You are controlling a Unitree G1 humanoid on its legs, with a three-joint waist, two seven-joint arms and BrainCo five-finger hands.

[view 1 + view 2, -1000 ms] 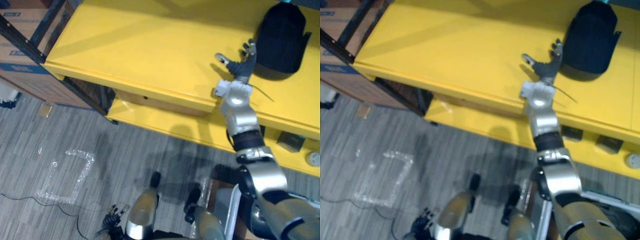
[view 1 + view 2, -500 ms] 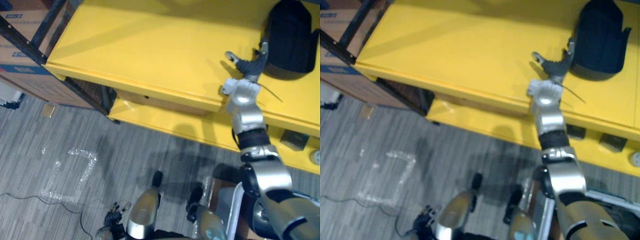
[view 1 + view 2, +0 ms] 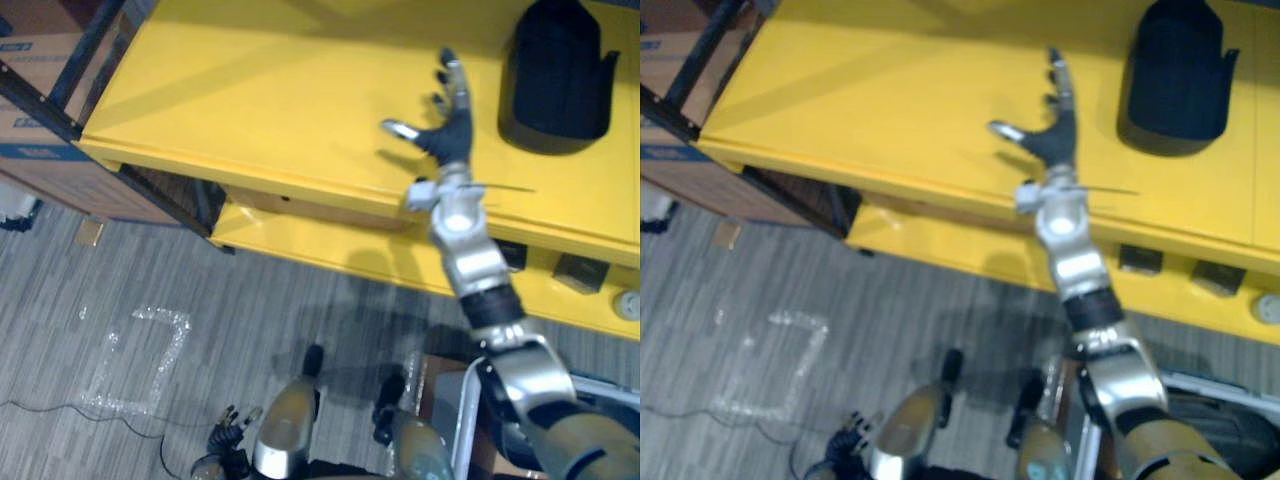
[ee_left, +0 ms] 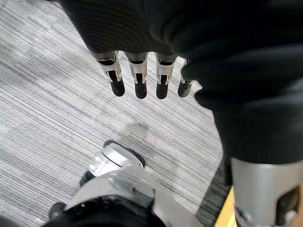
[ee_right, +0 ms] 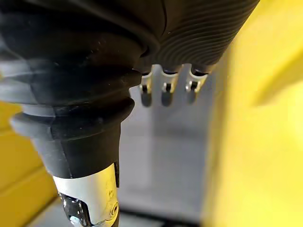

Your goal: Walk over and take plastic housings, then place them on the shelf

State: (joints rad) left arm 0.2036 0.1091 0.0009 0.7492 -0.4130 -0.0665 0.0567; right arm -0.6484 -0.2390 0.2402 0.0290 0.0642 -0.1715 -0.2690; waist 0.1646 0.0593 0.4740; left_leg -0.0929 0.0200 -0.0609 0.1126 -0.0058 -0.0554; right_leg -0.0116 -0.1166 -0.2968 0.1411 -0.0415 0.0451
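right robot hand (image 3: 450, 135) splayed over yellow shelf (image 3: 250, 90), near domed black housing (image 3: 555, 75); left robot hand (image 4: 136, 71) relaxed.

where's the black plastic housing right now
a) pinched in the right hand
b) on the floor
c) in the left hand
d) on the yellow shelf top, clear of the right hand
D: the black plastic housing rests on the yellow shelf, with bare shelf between it and the open right hand; the left hand hangs over the floor holding nothing.
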